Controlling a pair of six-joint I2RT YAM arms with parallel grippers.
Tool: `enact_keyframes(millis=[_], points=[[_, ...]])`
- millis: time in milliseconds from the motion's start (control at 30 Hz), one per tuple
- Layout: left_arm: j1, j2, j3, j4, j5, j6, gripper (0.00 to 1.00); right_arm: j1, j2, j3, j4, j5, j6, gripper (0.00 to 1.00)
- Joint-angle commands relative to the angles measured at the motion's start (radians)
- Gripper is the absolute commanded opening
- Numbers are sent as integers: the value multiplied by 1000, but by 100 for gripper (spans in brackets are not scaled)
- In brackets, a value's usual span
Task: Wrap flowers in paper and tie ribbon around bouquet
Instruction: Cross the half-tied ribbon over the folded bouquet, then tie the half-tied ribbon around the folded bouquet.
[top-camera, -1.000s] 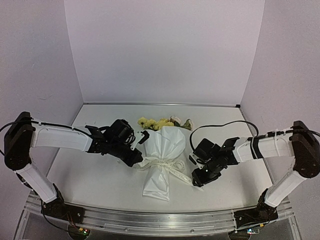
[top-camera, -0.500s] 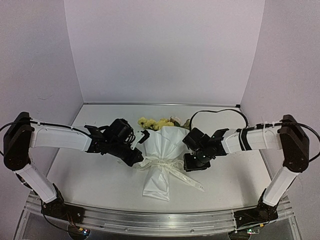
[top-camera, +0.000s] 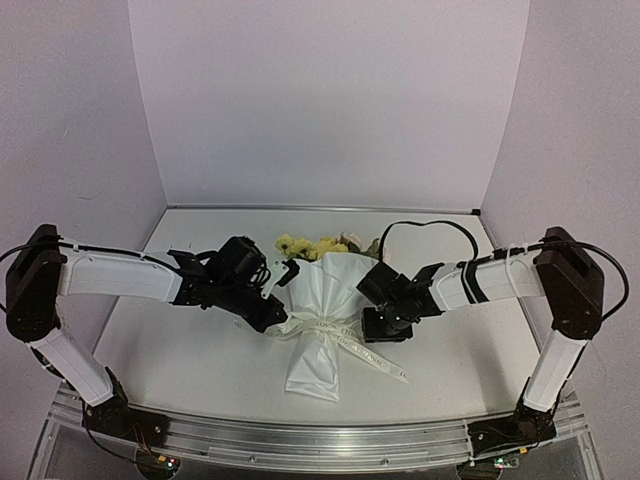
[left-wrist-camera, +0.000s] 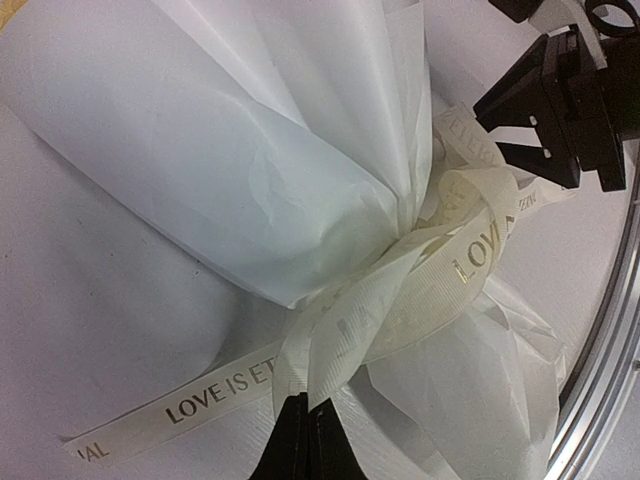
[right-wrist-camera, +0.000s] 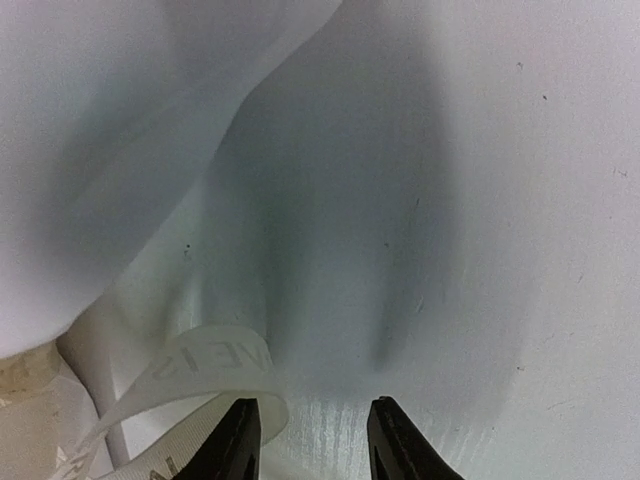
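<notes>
Pale lilac walls, white table (top-camera: 200, 370). The bouquet (top-camera: 325, 350) lies centre frame in the top view, narrow end toward the bottom edge. The flowers (top-camera: 310, 245) poke out at the upper end and the paper (top-camera: 335, 285) is already wrapped round the stems as a cone.

The ribbon (top-camera: 345, 335) is looped round the cone's waist, w/ one tail trailing free toward lower right.

Changed in the last sec: the right gripper (top-camera: 378, 328) was low and right, near the tail's far end. It has swung up and in, and now sits just beside the waist on the right. The left arm hasn't budged.

Left gripper (left-wrist-camera: 305, 440): clamped on the ribbon where it leaves the loop, bottom centre of its wrist view.

Right gripper (right-wrist-camera: 315, 430): jaws apart, only the bend of a ribbon loop btwn them, by the left finger. A lettered bit of ribbon lies just left of its left finger; can't tell if it touches.

Meaning: wrap looks done, tie half done. The left arm anchors one end while the right lines up for the other strand at the knot. It prob needs to shift left to get more ribbon btwn the fingers.
</notes>
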Motion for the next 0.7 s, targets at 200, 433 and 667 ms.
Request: enact_keyframes(millis=[200, 433, 667], points=[[0, -42, 8, 23, 7, 4, 0, 12, 30, 37, 70, 69, 45, 35], [0, -48, -4, 26, -20, -12, 0, 22, 71, 38, 82, 58, 72, 17], [0, -82, -55, 36, -105, -84, 0, 19, 3, 18, -26, 161, -10, 0]])
